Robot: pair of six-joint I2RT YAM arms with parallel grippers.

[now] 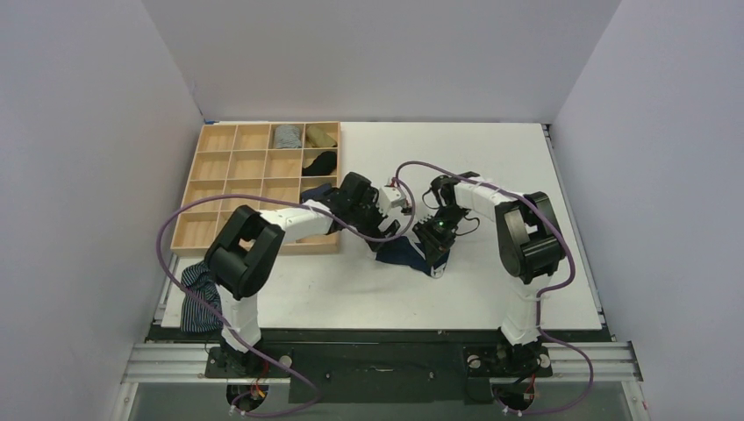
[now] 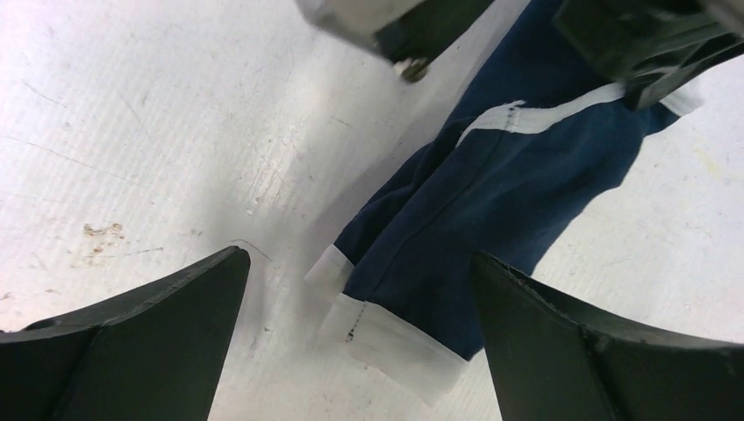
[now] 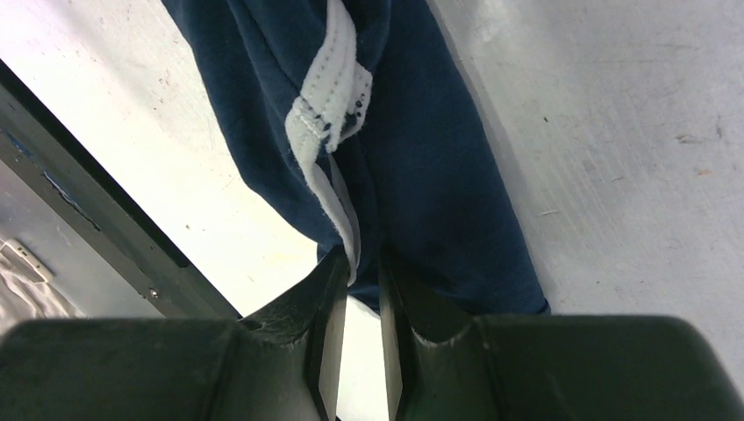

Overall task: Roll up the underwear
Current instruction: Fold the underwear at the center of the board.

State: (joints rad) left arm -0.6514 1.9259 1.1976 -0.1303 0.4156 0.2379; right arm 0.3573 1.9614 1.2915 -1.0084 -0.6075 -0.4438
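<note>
The navy underwear (image 1: 405, 255) with white trim lies on the white table, folded into a narrow strip between my two grippers. In the left wrist view the underwear (image 2: 500, 193) runs from upper right down to its white waistband end (image 2: 395, 342), which lies between my wide-open left gripper (image 2: 360, 256) fingers; neither finger touches the cloth. My right gripper (image 3: 361, 259) is partly open at the white trim (image 3: 329, 96) at the other end of the underwear (image 3: 421, 175), close to the table. From above, the left gripper (image 1: 392, 228) and right gripper (image 1: 436, 250) flank the cloth.
A wooden compartment tray (image 1: 230, 181) stands at the back left, holding a grey roll (image 1: 287, 136), an olive roll (image 1: 320, 135) and a black sock roll (image 1: 321, 162). A striped garment (image 1: 197, 298) hangs over the table's near left corner. The table's dark front edge (image 3: 88, 175) is close to the right gripper.
</note>
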